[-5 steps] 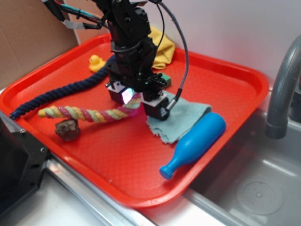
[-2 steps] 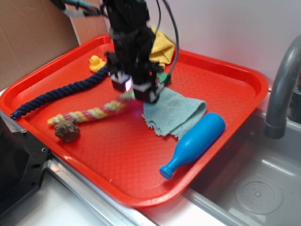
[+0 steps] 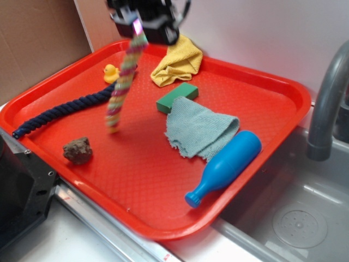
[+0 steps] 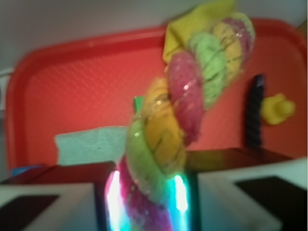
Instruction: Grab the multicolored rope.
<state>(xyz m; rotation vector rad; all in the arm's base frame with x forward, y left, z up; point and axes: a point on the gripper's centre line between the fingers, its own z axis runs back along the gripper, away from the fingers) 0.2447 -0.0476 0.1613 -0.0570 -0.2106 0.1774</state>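
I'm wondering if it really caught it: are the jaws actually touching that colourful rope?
Touching. In the wrist view the multicolored rope sits pinched between the two jaws of the gripper; the exterior view shows it hanging from them above the red tray.

multicolored rope point(image 3: 123, 82), pastel twisted strands, hanging near-vertical, lifted clear above tray

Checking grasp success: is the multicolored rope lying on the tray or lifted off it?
Lifted. The multicolored rope hangs from the gripper, jaws shut on its top end, its lower end apparently clear of the red tray.
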